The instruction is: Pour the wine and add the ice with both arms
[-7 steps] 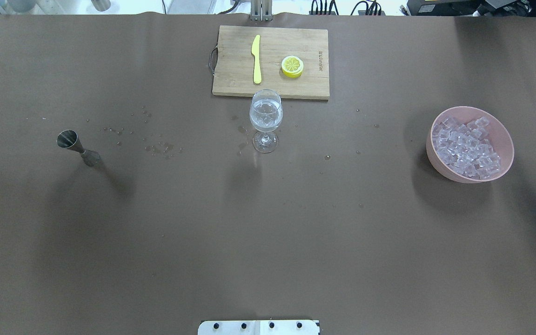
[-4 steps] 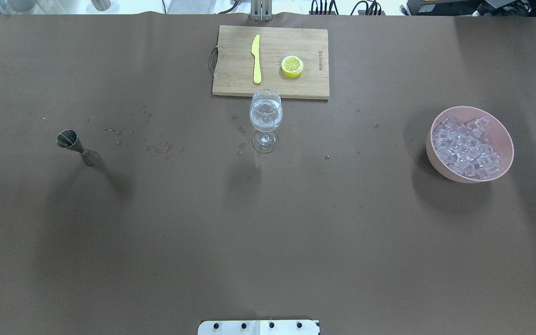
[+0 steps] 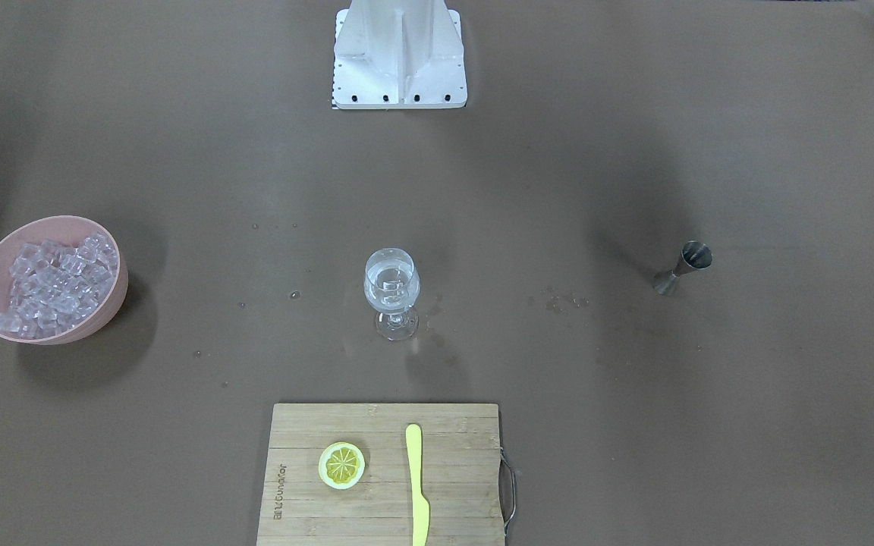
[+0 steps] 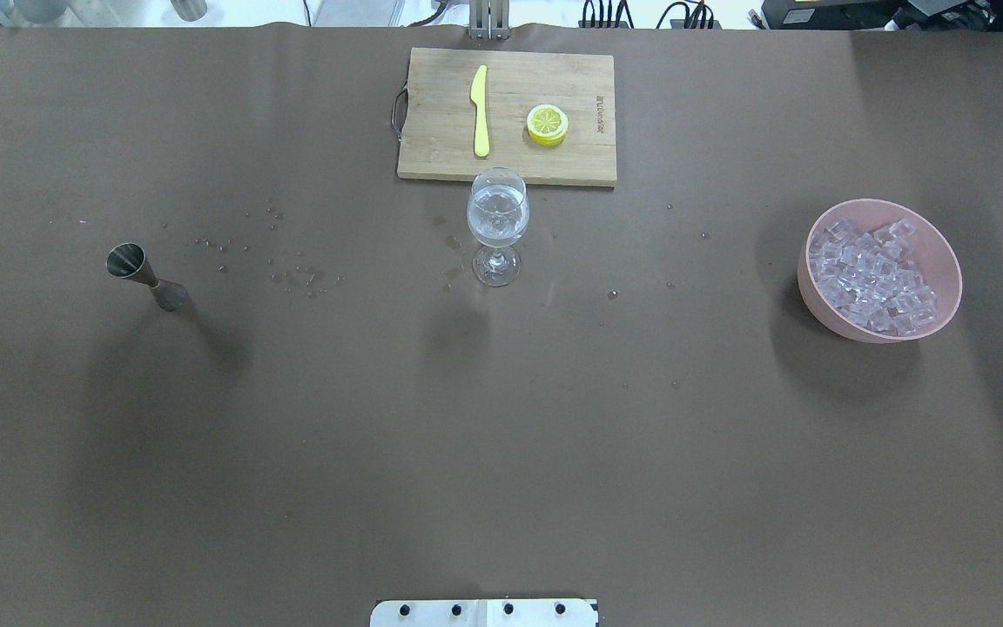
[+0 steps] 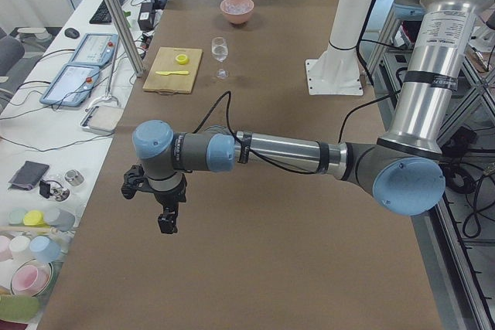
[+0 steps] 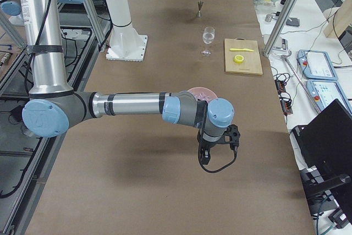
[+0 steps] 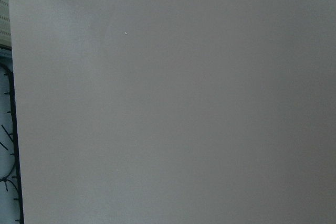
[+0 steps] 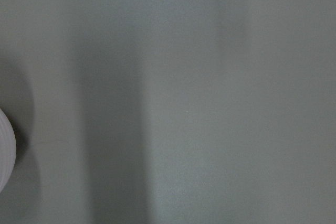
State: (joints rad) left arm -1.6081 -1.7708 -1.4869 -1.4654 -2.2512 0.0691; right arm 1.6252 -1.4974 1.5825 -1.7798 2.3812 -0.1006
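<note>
Can't tell left gripper (image 5: 165,222) or right gripper (image 6: 202,158) fingers, only showing side-on; bowl (image 4: 939,252) is holding ice (image 4: 874,279), glass (image 4: 497,205) holding wine (image 4: 497,226), maybe ice too.

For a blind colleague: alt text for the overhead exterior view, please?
A wine glass of clear liquid stands mid-table, beside a wooden cutting board bearing a yellow knife and a lemon slice. A metal jigger stands at left, a pink bowl of ice cubes at right.

Brown-covered table (image 4: 501,453); cluttered white bench (image 5: 37,138) alongside
</note>
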